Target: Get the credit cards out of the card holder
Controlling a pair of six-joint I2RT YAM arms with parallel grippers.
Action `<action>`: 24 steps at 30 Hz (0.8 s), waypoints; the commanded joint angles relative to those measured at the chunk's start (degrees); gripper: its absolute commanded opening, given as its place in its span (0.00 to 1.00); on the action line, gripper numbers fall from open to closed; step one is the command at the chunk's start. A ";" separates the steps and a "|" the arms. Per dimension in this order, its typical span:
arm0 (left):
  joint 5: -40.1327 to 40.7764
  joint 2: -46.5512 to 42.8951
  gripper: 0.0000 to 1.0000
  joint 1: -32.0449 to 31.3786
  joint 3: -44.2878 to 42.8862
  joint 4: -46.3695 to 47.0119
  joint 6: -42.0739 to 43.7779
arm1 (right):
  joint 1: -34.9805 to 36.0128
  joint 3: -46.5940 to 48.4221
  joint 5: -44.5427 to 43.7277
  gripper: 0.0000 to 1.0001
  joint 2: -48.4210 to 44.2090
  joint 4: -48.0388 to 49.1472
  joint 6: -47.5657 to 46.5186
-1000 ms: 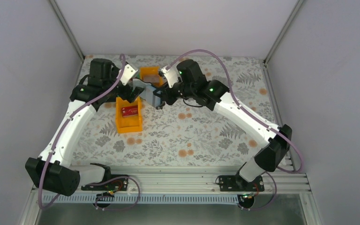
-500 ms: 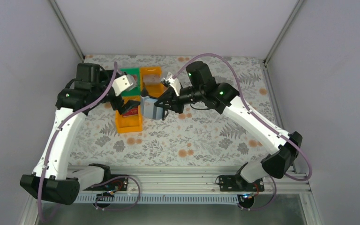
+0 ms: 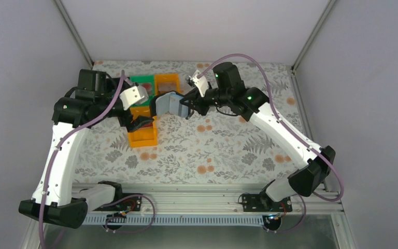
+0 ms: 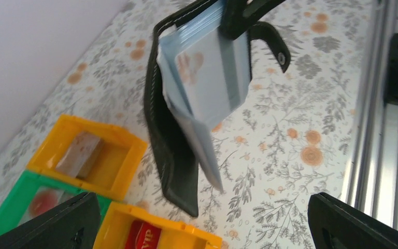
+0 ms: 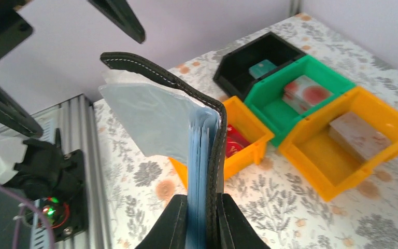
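Top view: the right gripper [image 3: 186, 107] is clamped on the black folding card holder with pale blue-grey plastic sleeves [image 3: 166, 104]. It holds the card holder up off the flower-print table cloth [image 3: 228, 150], just beside the tray cluster. The left gripper [image 3: 139, 123] has its jaws wide and empty, high over the near orange plastic tray [image 3: 144, 138]; it is near the card holder but apart from it. Both wrists crowd one spot, so we think a reach could knock the card holder or clip a tray rim.

Left wrist view: the card holder hangs open towards us. The front sleeve looks empty and see-through, with loose sleeves fanning behind it. The black strap tab with a snap [image 4: 275, 47] dangles. The wide jaws could close on floppy sleeve plastic or on the tab instead of a card, and then a pull would drag the whole card holder. Three credit cards are already out:
- a red card [image 4: 141, 236] in the near orange tray
- a greyish card [image 4: 80, 153] in the far orange plastic tray [image 4: 101, 132]
- a whitish-and-red card [image 4: 44, 199] in the green plastic tray [image 4: 8, 207]

Right wrist view: the fingers [image 5: 172, 224] pinch only the card holder's lower edge, with the cover and sleeves free above. A teal card [image 5: 263, 68] sits in the black plastic tray [image 5: 236, 67]. With so narrow a pinch, we'd expect the card holder to pivot or slip under a tug. A freed card could also drop onto the table cloth rather than into a tray.
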State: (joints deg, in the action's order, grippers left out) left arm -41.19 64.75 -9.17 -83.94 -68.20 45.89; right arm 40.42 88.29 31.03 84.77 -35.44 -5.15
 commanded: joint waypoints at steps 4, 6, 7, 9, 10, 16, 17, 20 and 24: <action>13.15 0.30 1.00 0.09 -6.58 -2.71 -12.96 | -0.51 3.92 -8.71 0.04 0.47 1.95 -0.52; 17.58 -1.23 1.00 0.20 -7.65 -5.68 -13.13 | -0.52 4.18 -9.21 0.04 0.53 2.20 -0.76; 19.54 -2.66 1.00 0.20 -8.66 -7.09 -12.82 | -0.52 4.56 -9.09 0.04 0.55 1.96 -1.19; 20.78 -5.42 1.00 0.16 -11.08 -9.34 -11.97 | -0.43 5.60 -7.83 0.04 0.69 1.35 -2.20; 19.22 -7.20 1.00 0.18 -11.54 -9.16 -11.93 | -0.39 6.28 -6.43 0.04 0.69 1.07 -2.52; -1.67 -15.73 1.00 0.20 4.93 4.53 -15.09 | 0.25 7.49 2.56 0.04 -0.60 0.11 -2.96; -4.53 -16.34 1.00 0.18 8.11 6.15 -15.41 | 0.80 6.68 3.22 0.04 -0.88 0.12 -3.39; -13.29 -18.97 1.00 0.17 14.71 12.18 -13.59 | 2.96 2.82 -0.21 0.04 -2.16 1.36 -4.01; -15.48 -20.46 1.00 0.20 19.48 21.20 -16.66 | 5.18 -1.43 -2.93 0.04 -3.19 2.58 -1.22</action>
State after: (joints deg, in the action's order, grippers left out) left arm -48.27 45.98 -9.13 -67.16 -58.76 32.29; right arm 43.18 90.35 29.54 83.83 -35.22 -7.97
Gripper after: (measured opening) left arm 0.998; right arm 0.114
